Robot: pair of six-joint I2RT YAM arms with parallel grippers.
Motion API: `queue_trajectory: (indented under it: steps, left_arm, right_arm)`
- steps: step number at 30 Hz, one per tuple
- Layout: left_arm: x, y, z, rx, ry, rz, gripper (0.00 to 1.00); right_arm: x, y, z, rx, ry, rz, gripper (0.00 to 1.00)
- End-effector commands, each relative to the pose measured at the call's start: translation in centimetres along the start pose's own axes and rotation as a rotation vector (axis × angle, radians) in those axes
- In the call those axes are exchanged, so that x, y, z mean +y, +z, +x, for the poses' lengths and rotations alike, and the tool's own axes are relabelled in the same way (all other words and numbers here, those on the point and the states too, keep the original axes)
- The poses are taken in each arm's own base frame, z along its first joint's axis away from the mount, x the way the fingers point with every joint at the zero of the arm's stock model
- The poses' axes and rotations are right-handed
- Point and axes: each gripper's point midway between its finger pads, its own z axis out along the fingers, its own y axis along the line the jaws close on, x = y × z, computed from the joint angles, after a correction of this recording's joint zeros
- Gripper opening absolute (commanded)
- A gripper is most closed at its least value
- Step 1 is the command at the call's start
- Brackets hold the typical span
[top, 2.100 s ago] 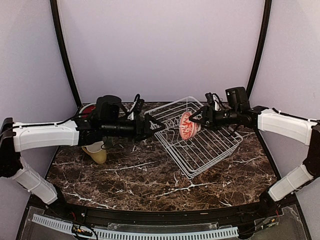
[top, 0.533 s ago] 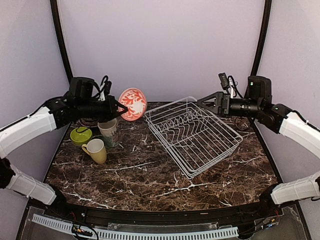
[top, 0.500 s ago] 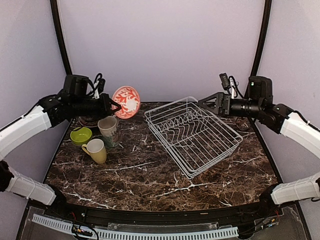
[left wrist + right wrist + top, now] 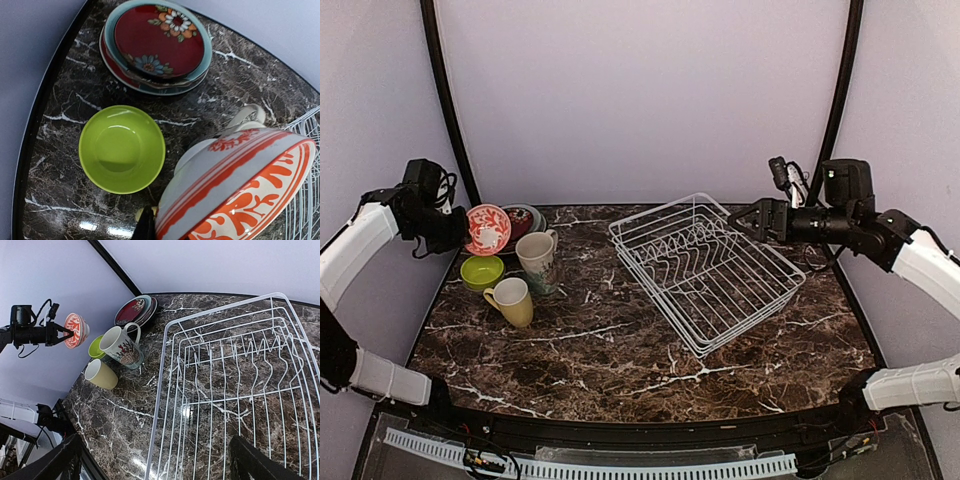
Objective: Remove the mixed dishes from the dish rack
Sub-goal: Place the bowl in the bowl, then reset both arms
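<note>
My left gripper (image 4: 468,232) is shut on the rim of a red-patterned bowl (image 4: 487,229), held tilted in the air at the table's far left. In the left wrist view this bowl (image 4: 240,190) fills the lower right, with one dark finger (image 4: 145,227) at its edge. Below it lie a lime bowl (image 4: 121,148) and a stack of red and teal plates (image 4: 157,45). The white wire dish rack (image 4: 705,265) holds no dishes. My right gripper (image 4: 752,218) hangs open above the rack's back right corner, with nothing between its fingers (image 4: 255,465).
A cream patterned mug (image 4: 536,262) and a yellow mug (image 4: 512,300) stand beside the lime bowl (image 4: 481,271) at the left. The plate stack (image 4: 523,219) sits at the back left corner. Black frame posts rise behind both arms.
The left arm has swung the red-patterned bowl from beside the rack out to the far left and lower, over the plates and lime bowl. The right gripper has drawn back slightly to the right.
</note>
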Motion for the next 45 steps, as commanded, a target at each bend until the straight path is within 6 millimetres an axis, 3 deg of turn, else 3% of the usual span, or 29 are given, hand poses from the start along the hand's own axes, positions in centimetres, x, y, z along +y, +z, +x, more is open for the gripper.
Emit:
queue_trajectory:
  steps: [1, 6, 11, 19, 23, 29, 32, 35, 39, 41, 45]
  left_arm:
    - [2.0, 3.2, 1.5, 0.097, 0.024, -0.038, 0.01]
    - [4.4, 5.8, 1.9, 0.151, 0.028, -0.138, 0.01]
    - [5.2, 7.4, 2.3, 0.188, 0.02, -0.157, 0.01]
    - [8.3, 8.1, 2.6, 0.213, -0.001, -0.264, 0.04]
    - [8.7, 8.2, 2.7, 0.225, -0.009, -0.26, 0.14]
    - [8.3, 7.0, 2.2, 0.202, 0.001, -0.252, 0.5]
    - [7.1, 4.6, 0.9, 0.141, -0.001, -0.204, 0.62]
    - [3.2, 0.9, -1.6, 0.02, -0.007, -0.021, 0.79]
    - [-2.9, -7.7, -5.3, -0.267, 0.054, 0.261, 0.93]
    - [-5.4, -13.7, -6.2, -0.454, 0.118, 0.385, 0.96]
    - [-8.4, -21.9, -6.3, -0.716, 0.224, 0.569, 0.99]
  right_arm:
    - [0.3, -1.6, -1.2, -0.044, -0.039, 0.034, 0.99]
    - [0.2, -2.4, -1.2, -0.057, -0.046, 0.053, 0.99]
    - [0.1, -2.7, -1.0, -0.055, -0.05, 0.063, 0.99]
    - [0.1, -3.1, -1.0, -0.062, -0.058, 0.073, 0.99]
    - [0.1, -3.2, -1.1, -0.063, -0.058, 0.074, 0.99]
    - [0.0, -4.7, -1.8, -0.094, -0.08, 0.13, 0.99]
    - [-0.4, -6.5, -2.6, -0.125, -0.108, 0.203, 0.99]
    - [-0.8, -9.3, -3.6, -0.18, -0.143, 0.301, 0.99]
    - [-0.3, -13.5, -5.5, -0.285, -0.226, 0.394, 0.99]
    - [1.0, -15.7, -6.4, -0.347, -0.277, 0.388, 0.99]
    - [4.3, -19.8, -7.8, -0.473, -0.388, 0.33, 0.99]
